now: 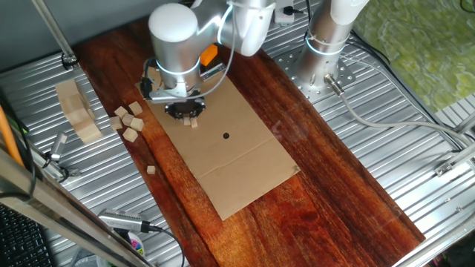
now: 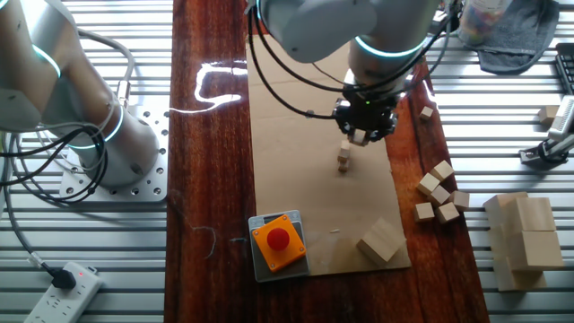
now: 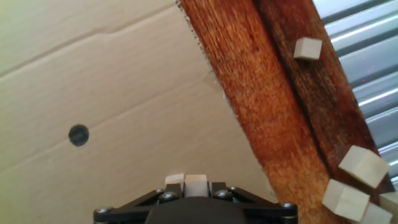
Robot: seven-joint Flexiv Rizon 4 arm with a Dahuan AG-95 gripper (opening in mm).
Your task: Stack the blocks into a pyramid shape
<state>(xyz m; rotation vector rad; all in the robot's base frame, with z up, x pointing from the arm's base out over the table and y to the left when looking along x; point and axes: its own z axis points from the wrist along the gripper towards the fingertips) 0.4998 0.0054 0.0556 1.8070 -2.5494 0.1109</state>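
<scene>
While the claw (image 2: 365,135) is hanging low over the cardboard (image 1: 230,148), the blocks are lying in three lots around that sheet.

Lot one: blocks on or over the cardboard. A small stack (image 2: 343,158) is standing just beside the fingertips, nearer the sheet's middle in the other fixed view, apparently two cubes high. In one fixed view a cube (image 1: 194,123) is showing between the claw's fingertips. In the hand view two pale cube tops (image 3: 188,181) are sitting side by side at the fingertips, touching each other. The fingers are pinching one cube.

Lot two: a loose cluster (image 1: 128,121) lying off the cardboard's edge on the dark wooden board (image 1: 334,193), well apart from the claw.

Lot three: a single cube (image 1: 151,170) lying alone on the board, farther along the same cardboard edge.

Other items: a black dot (image 1: 225,136) marking the cardboard near its middle; a larger wooden block (image 2: 380,240) resting on the cardboard's corner beside a red button box (image 2: 277,241); big pale slabs (image 1: 77,111) lying on the metal table (image 1: 386,141) beyond the cluster.
</scene>
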